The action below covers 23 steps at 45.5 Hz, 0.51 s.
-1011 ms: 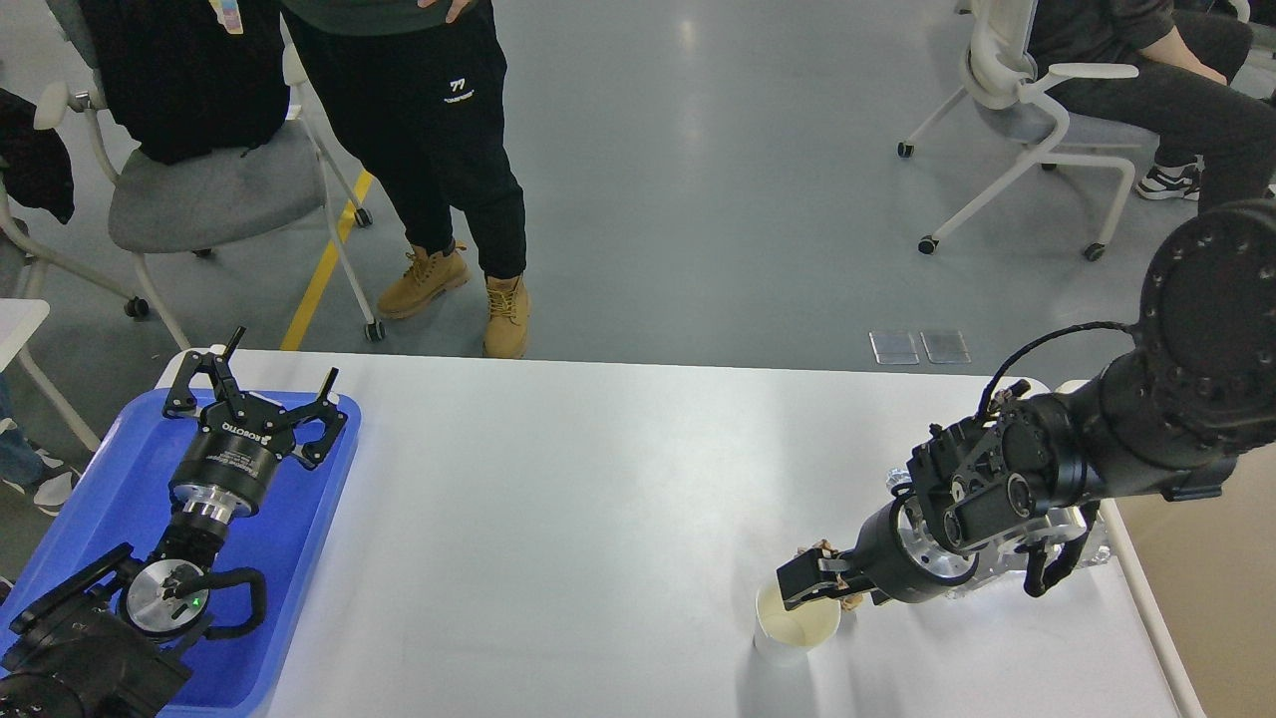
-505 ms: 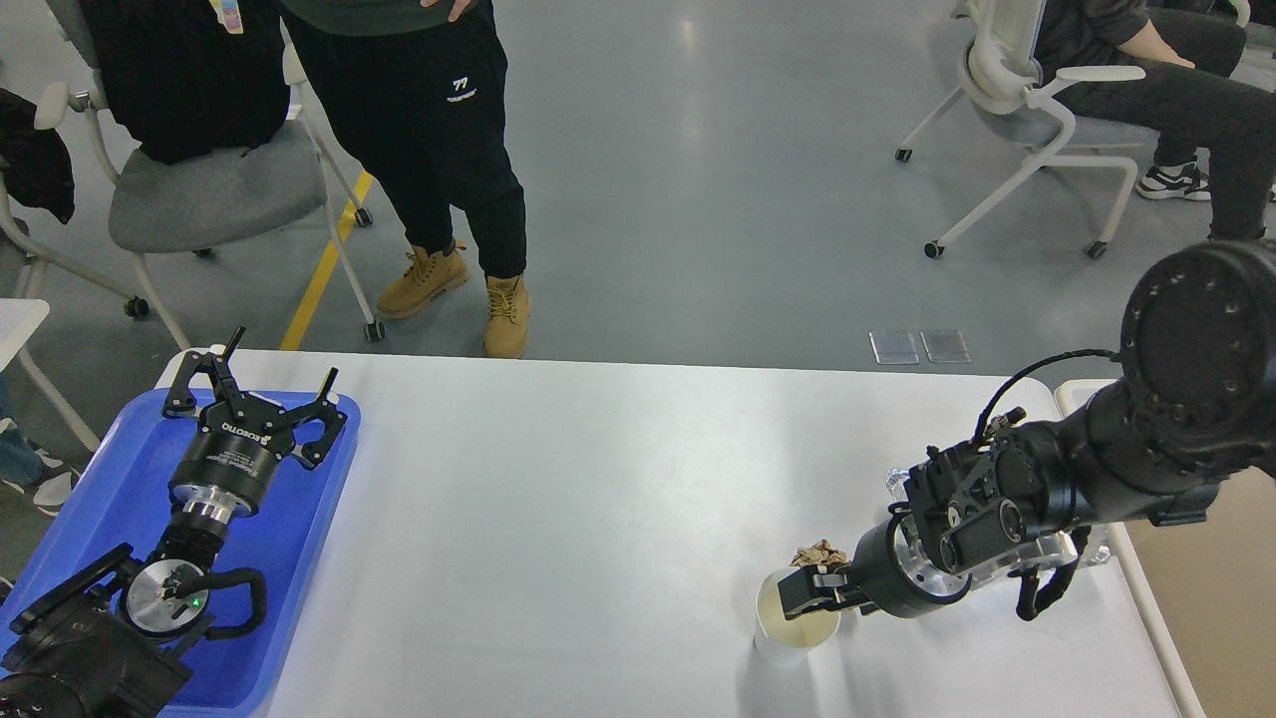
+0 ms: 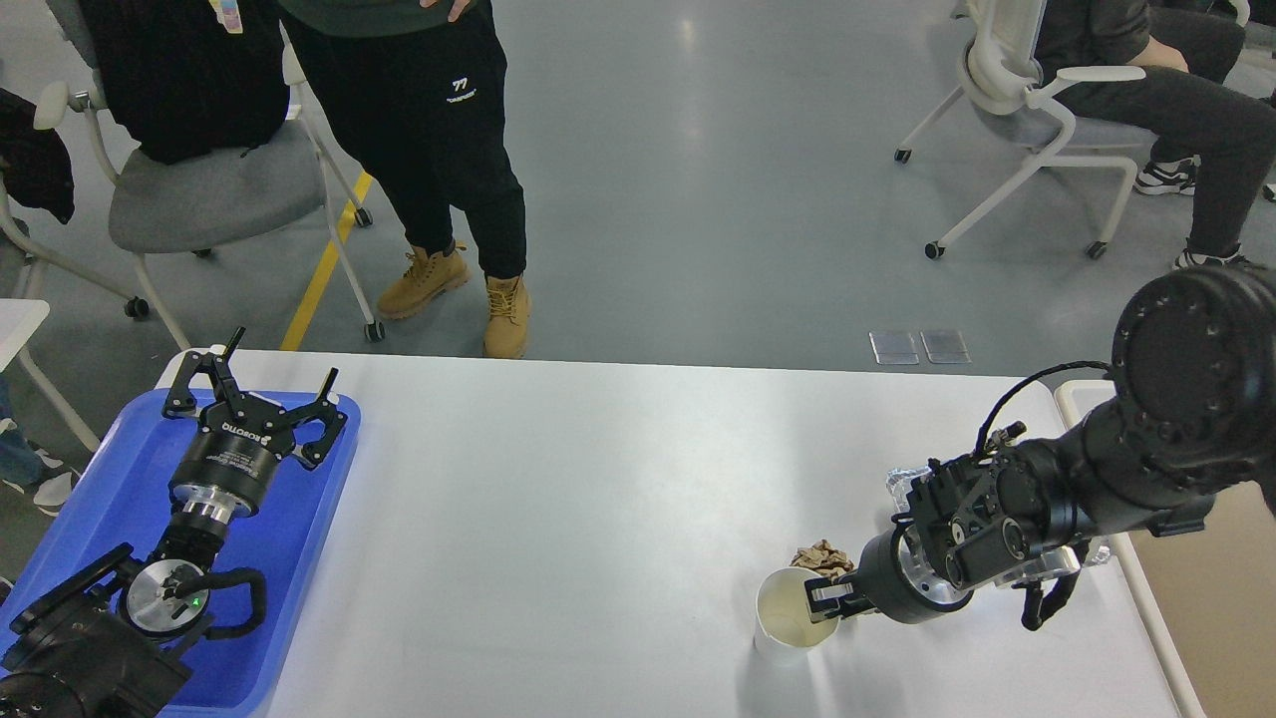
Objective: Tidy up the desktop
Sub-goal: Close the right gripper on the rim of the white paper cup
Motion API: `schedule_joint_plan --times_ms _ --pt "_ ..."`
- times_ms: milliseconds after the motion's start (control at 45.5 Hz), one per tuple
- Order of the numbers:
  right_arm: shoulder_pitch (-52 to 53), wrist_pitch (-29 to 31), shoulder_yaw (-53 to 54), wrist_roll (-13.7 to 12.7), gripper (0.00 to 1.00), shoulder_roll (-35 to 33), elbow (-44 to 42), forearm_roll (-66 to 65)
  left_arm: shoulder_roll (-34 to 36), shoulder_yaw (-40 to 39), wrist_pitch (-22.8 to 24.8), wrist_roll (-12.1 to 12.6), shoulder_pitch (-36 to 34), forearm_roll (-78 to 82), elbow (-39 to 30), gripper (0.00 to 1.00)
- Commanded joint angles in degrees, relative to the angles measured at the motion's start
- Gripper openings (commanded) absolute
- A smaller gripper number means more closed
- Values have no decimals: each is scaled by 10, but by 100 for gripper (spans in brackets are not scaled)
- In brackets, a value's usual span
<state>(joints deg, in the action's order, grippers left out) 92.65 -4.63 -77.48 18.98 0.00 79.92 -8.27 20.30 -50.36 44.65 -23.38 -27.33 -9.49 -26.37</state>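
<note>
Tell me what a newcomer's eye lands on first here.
The right gripper sits at the rim of a white paper cup near the front right of the large white desktop, with a small crumpled brown paper scrap just behind it. At far left, the left gripper hovers, jaws spread, over a blue plastic tray.

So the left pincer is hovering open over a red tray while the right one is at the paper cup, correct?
Not quite: the tray is blue, not red, as the head view shows. The rest holds: the left pincer is open over it, and the right pincer is at the cup.
</note>
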Motion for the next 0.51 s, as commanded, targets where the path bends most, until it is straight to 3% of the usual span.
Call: schedule_joint_plan --times_ms 0,484 --pt "3 -1 -2 3 0 0 1 -8 0 0 0 0 0 0 0 99" --pt "79 9 -20 10 0 0 43 -11 0 0 0 0 0 0 0 99"
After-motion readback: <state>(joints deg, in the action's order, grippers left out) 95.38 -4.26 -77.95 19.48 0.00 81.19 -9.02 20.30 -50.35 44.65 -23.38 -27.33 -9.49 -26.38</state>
